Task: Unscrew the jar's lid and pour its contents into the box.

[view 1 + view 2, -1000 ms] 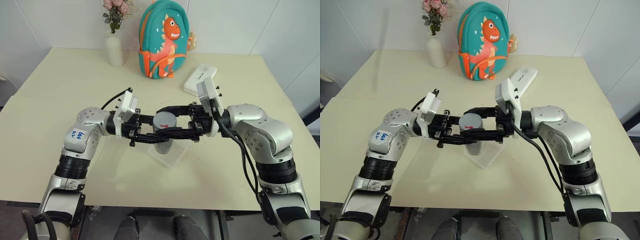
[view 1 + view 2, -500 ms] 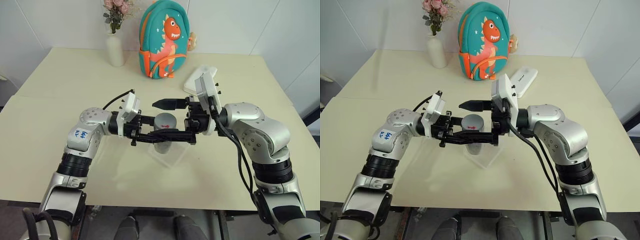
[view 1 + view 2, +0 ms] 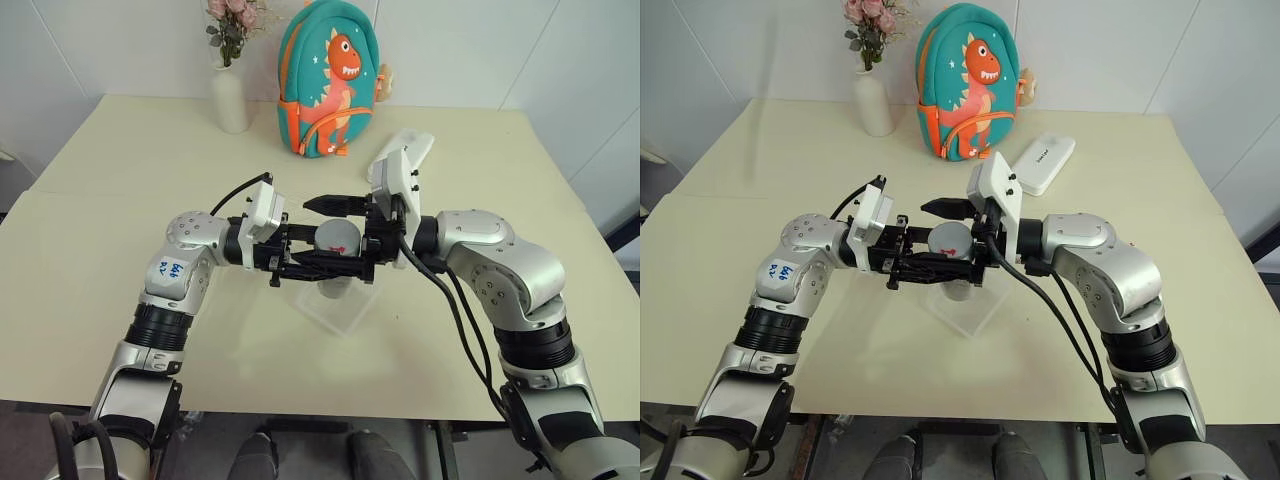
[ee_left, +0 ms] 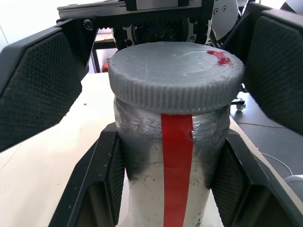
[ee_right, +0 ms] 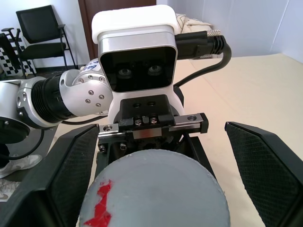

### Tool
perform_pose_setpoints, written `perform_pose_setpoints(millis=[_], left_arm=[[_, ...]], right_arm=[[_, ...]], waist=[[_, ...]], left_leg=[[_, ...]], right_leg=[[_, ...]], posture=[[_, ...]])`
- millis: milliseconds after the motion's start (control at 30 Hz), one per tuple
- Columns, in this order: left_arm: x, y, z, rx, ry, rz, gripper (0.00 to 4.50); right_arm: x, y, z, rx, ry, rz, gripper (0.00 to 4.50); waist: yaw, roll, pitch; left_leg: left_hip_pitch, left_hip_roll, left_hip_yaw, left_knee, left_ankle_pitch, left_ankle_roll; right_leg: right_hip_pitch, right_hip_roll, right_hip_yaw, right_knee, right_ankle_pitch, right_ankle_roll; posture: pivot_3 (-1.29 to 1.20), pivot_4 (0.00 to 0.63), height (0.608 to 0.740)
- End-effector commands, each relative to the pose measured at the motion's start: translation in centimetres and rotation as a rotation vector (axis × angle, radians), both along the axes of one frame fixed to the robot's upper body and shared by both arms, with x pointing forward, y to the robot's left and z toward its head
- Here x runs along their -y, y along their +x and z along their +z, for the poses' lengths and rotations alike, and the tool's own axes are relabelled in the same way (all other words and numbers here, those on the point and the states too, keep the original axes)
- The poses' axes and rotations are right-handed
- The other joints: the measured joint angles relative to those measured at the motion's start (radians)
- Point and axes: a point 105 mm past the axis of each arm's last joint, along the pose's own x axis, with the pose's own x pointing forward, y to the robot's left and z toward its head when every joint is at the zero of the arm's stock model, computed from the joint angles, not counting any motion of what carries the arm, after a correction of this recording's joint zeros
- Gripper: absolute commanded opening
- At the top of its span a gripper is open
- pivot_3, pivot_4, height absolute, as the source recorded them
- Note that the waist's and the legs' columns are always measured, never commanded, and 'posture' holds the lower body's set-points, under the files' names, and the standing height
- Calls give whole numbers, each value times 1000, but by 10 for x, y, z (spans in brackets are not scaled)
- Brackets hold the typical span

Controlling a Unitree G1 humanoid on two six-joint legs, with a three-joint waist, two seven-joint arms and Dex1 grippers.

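The left gripper's (image 3: 322,268) fingers (image 4: 102,184) are closed on the body of the jar (image 4: 170,156), one pad on each side below the cap, holding it upright above the counter (image 3: 130,150). The right gripper's (image 3: 335,235) fingers (image 5: 267,165) stand spread wide on either side of the lid (image 5: 156,189), level with it and apart from its ribbed edge. The lid, grey with a small red mark on top, sits on the jar; a red stripe runs down the jar's side. The two grippers meet from opposite sides, roughly level. Directly beneath the jar lies the box (image 3: 345,305), a clear shallow tray on the counter. Farther back stand a white oblong case (image 3: 1043,164), a teal dinosaur backpack (image 3: 327,80) and a white flower vase (image 3: 229,97).
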Motion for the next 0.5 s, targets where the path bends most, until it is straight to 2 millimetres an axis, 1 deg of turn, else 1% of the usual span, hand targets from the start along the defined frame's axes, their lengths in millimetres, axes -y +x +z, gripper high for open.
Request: perform_pose_setpoints(millis=[33, 133, 400, 500], left_arm=[[0, -5, 11, 34, -29, -19, 2070], [-2, -6, 10, 27, -27, -18, 2070], [-9, -8, 7, 14, -29, 1, 2070], [-10, -8, 7, 11, -32, 6, 2070]], right_arm=[[-3, -3, 6, 50, 8, 7, 4472], [-1, -3, 6, 54, 6, 1, 4472], [17, 6, 8, 72, -22, -62, 4472], [20, 5, 7, 72, -30, -66, 4472]], waist=[[0, 0, 0], [0, 0, 0], [0, 0, 0], [0, 0, 0]], left_leg=[[0, 0, 0, 0, 0, 0], [0, 0, 0, 0, 0, 0], [0, 0, 0, 0, 0, 0], [0, 0, 0, 0, 0, 0]], right_leg=[[0, 0, 0, 0, 0, 0], [0, 0, 0, 0, 0, 0], [0, 0, 0, 0, 0, 0], [0, 0, 0, 0, 0, 0]], posture=[[0, 150, 740], [0, 150, 740], [0, 150, 740], [0, 150, 740]])
